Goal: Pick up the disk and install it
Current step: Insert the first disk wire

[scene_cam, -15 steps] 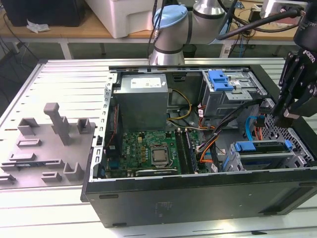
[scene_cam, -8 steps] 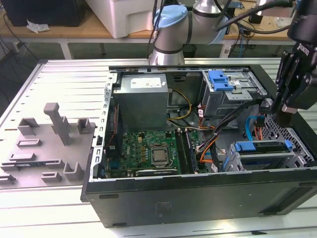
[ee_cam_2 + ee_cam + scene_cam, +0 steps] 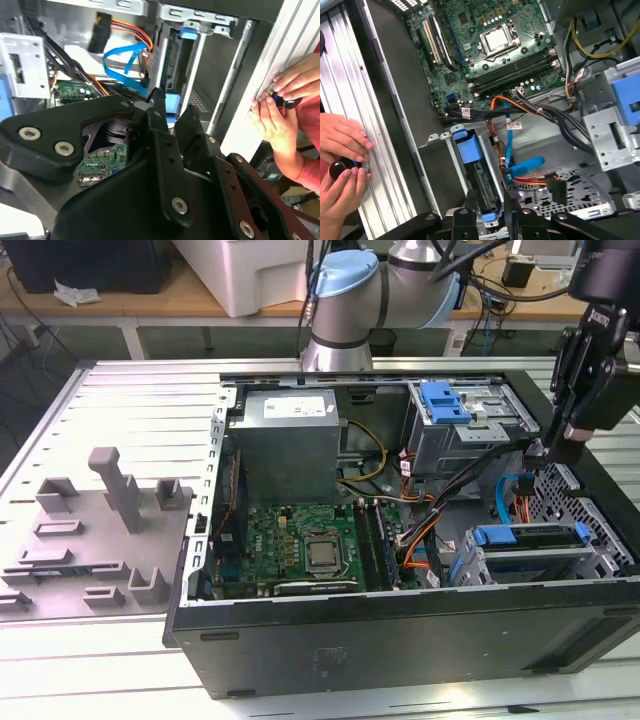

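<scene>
My gripper (image 3: 491, 201) hovered empty, fingers (image 3: 470, 200) apart, over the disk (image 3: 470, 151), which sat in the drive cage (image 3: 437, 160). Step judged: approach for pickup. The grasp called for fingers straddling its blue rail.

The exterior view looks obliquely down over the whole computer case (image 3: 400, 640). Both wrist views ride close behind the gripper (image 3: 491, 196) — sharing the case's drive corner, blue cable (image 3: 527, 165), a person's hands (image 3: 342, 145).
</scene>
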